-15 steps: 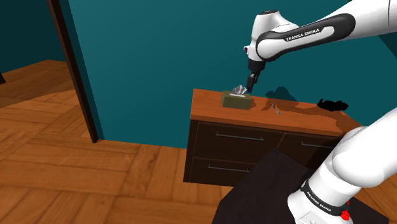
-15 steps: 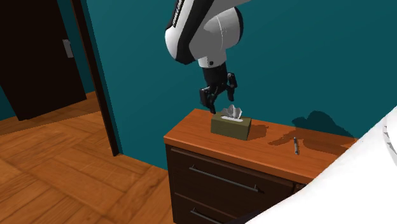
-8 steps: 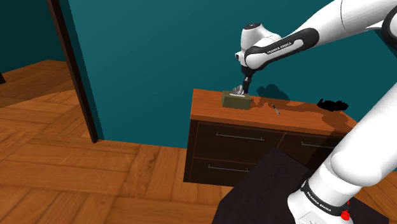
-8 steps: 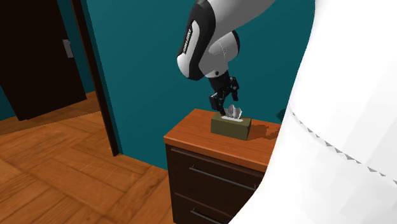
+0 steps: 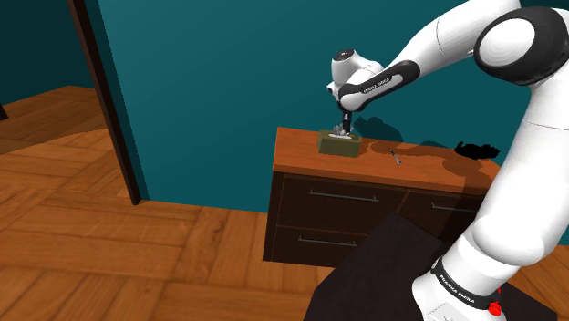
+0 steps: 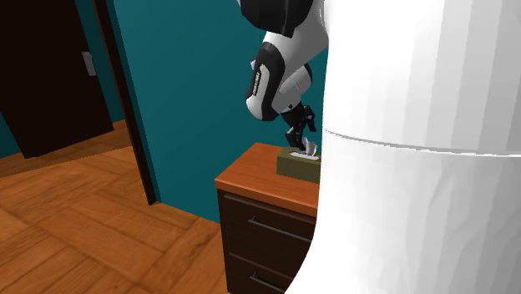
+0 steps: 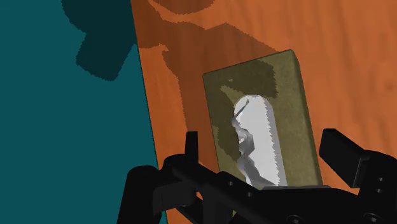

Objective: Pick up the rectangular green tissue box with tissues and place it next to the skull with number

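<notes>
Stand (image 5: 387, 260): black box at the shoulder view's lower right, cut off by the bottom edge, on a wood floor (image 5: 109, 246).

Arm (image 5: 511, 182): white with dark joints. It rises from the stand, arches over and comes down toward the shoulder view's left. In the second exterior view one broad white link (image 6: 417, 167) covers the right half and hides most of the desk top and one end of the tissue box.

Fingers (image 7: 191, 153) (image 5: 344, 127) (image 6: 298, 138): two, black, spread apart, pointing down, one to each side of the tissue box. A strip of desk shows between one finger and the box. The other runs so close that contact cannot be told.

Tissue box (image 7: 261, 102) (image 5: 337, 144) (image 6: 296, 165): rectangular, olive green, flat on the desk near its wall-side edge. A white tissue (image 7: 257, 137) stands up from the top slot. In the wrist view the hand's black body hides the box's nearest end.

Desk (image 5: 419, 169) (image 6: 250, 175) (image 7: 343, 57): reddish-brown top over dark drawer fronts with bar handles, set against the wall. The arm cuts off its end at the shoulder view's right.

Slim item (image 5: 395, 157): lies on the desk, well apart from the box; too small to name.

Black shape (image 5: 477, 150): far end of the desk; form unreadable.

Wall (image 5: 210, 82): teal, behind the desk.

Door post (image 5: 105, 100): dark, at the wall's end.

Door (image 6: 50, 75): dark, with a pale plate (image 6: 88, 63).
</notes>
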